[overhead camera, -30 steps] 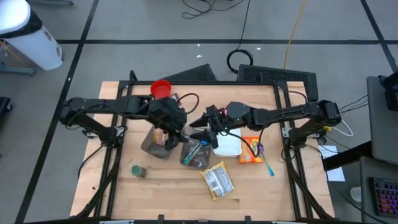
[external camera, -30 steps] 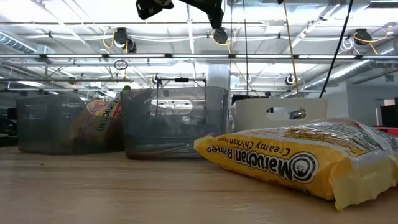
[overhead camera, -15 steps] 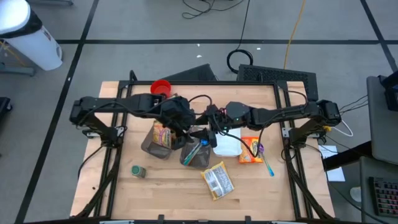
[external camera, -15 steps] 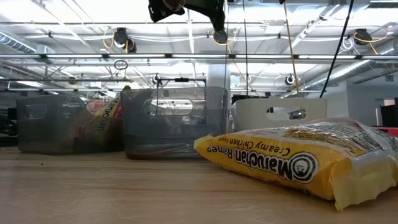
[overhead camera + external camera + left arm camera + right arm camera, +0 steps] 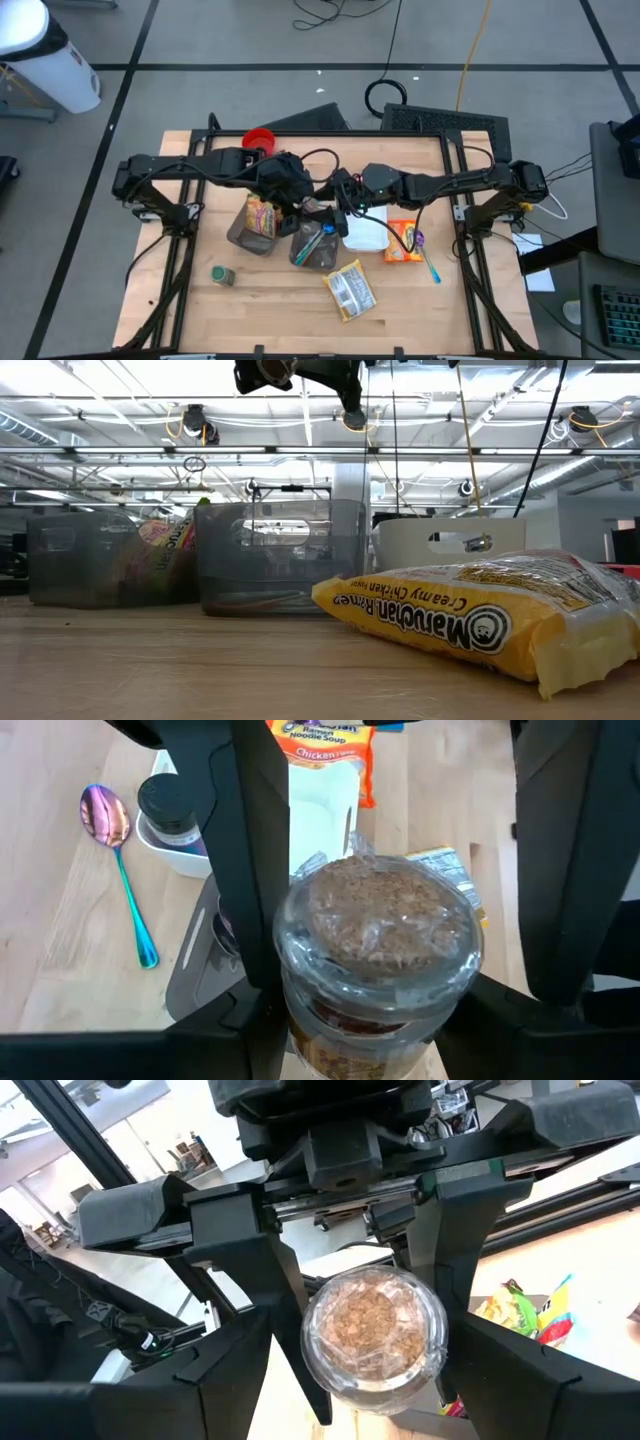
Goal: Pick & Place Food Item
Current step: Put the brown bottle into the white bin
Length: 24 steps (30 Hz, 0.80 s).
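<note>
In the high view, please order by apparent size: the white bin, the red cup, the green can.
1. white bin, clearly the largest.
2. red cup, though an arm partly covers it.
3. green can, the smallest.

Both arms are dark, near-black, built of slim tube links with chunky boxy joints. Thin black cables loop along the left arm and right arm. The left gripper has broad, flat matte-black fingers on an angular block carriage with a rail.
</note>
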Each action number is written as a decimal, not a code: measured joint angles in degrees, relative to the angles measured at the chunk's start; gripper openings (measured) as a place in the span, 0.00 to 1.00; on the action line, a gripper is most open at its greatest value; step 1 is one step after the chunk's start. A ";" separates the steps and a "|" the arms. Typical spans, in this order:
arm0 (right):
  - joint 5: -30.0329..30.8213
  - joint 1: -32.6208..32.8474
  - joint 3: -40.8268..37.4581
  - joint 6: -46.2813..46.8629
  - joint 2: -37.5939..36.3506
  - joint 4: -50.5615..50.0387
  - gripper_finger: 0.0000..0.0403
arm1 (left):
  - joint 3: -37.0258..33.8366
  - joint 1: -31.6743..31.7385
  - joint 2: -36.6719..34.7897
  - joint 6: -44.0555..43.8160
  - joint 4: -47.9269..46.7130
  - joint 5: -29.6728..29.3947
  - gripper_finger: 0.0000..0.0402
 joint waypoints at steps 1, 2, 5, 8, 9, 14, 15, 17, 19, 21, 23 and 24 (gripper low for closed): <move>0.04 -0.02 0.00 -0.02 0.00 -0.01 0.68 | 0.00 0.00 0.00 -0.15 0.00 -0.17 0.50; 0.07 -0.02 0.00 -0.04 0.00 -0.02 0.67 | 0.00 0.00 0.00 -0.20 -0.02 -0.23 0.50; 0.11 -0.02 0.00 -0.14 0.00 -0.02 0.63 | 0.00 0.00 0.00 -0.20 0.00 -0.19 0.50; 0.25 -0.04 -0.02 -0.27 0.03 -0.03 0.56 | 0.00 -0.02 0.00 -0.20 0.00 -0.17 0.51; 0.28 -0.05 -0.04 -0.36 0.04 -0.04 0.53 | 0.00 -0.02 0.00 -0.20 0.00 -0.17 0.50; 0.59 -0.07 -0.04 -2.21 0.04 -0.04 0.44 | 0.00 0.17 0.00 -1.09 -0.33 0.08 0.50; 0.68 -0.07 -0.04 -2.44 0.04 -0.04 0.43 | 0.00 0.17 0.00 -1.10 -0.33 0.09 0.50; 0.70 -0.04 -0.04 -2.45 0.04 -0.02 0.43 | 0.00 0.17 0.00 -1.05 -0.31 0.21 0.50; 0.68 -0.04 -0.04 -2.42 0.04 -0.02 0.44 | 0.00 0.17 0.00 -0.95 -0.31 0.27 0.50; 0.67 -0.04 -0.04 -2.40 0.04 -0.02 0.43 | 0.00 0.17 0.00 -0.78 -0.28 0.27 0.50; 0.63 -0.04 -0.04 -2.38 0.04 0.00 0.43 | 0.00 0.17 0.00 -0.68 -0.28 0.27 0.50; 0.61 -0.04 -0.04 -2.35 0.04 0.00 0.43 | 0.00 0.17 0.00 -0.65 -0.27 0.28 0.50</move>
